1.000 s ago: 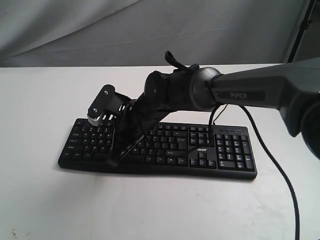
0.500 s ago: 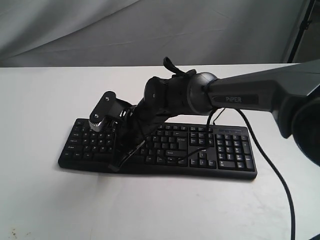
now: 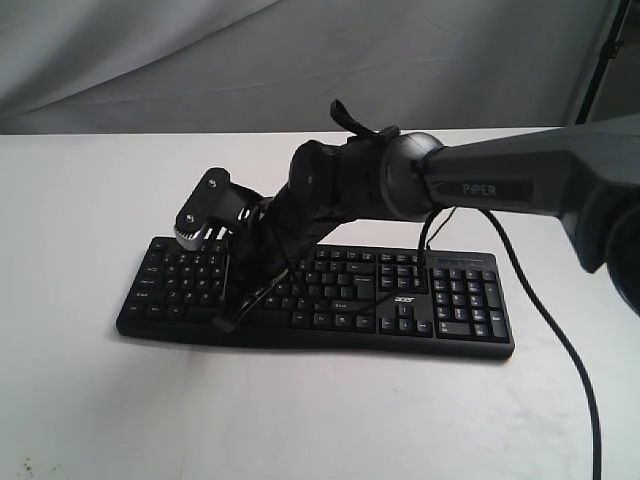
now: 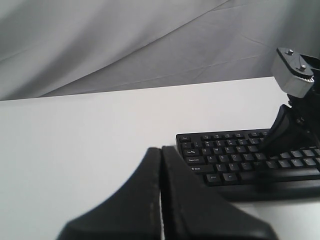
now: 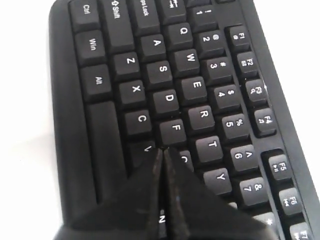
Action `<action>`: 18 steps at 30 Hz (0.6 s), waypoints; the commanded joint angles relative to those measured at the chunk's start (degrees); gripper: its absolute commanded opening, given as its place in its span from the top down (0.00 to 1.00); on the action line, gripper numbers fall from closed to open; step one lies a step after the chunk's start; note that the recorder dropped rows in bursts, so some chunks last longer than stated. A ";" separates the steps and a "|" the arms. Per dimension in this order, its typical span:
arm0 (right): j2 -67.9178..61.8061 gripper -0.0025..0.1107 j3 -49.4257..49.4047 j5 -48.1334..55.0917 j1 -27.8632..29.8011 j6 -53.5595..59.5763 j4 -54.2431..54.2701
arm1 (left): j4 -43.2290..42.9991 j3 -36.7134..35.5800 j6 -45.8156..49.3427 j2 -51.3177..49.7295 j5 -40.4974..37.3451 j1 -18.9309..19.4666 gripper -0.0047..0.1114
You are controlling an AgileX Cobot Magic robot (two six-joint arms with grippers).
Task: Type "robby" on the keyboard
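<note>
Wide black plastic keyboard (image 3: pixel 450 300): lies flat on white tabletop (image 3: pixel 80 400), mid-scene | black right gripper (image 5: pixel 163 150): pinched closed, tip over F/V/G junction | risk: may press two keys at once | thin black arm cable (image 3: pixel 425 232): droops across keys, may snag | black left gripper (image 4: pixel 161 150): closed, clear of keyboard's end

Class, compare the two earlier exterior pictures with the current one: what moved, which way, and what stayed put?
The right gripper dipped towards the keyboard half a second ago. It has since lifted slightly, back to roughly where it was a second ago. Nothing was grasped or let go. The keyboard has not shifted on the table.
</note>
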State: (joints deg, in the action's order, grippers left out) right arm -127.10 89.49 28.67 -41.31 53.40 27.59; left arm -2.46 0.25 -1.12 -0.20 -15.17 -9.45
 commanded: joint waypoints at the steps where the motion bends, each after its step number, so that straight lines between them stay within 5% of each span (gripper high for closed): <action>1: 0.71 0.98 0.96 -0.26 0.78 -0.09 -0.44 | -0.27 -0.25 -0.16 0.20 0.31 -0.36 0.96; 18: -4.39 0.98 8.56 5.31 3.74 -4.15 -1.98 | -0.27 -0.25 -0.16 0.20 0.31 -0.36 0.96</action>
State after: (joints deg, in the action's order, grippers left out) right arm -131.62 97.65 33.89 -38.20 49.70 26.29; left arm -2.46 0.25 -1.12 -0.20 -15.17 -9.45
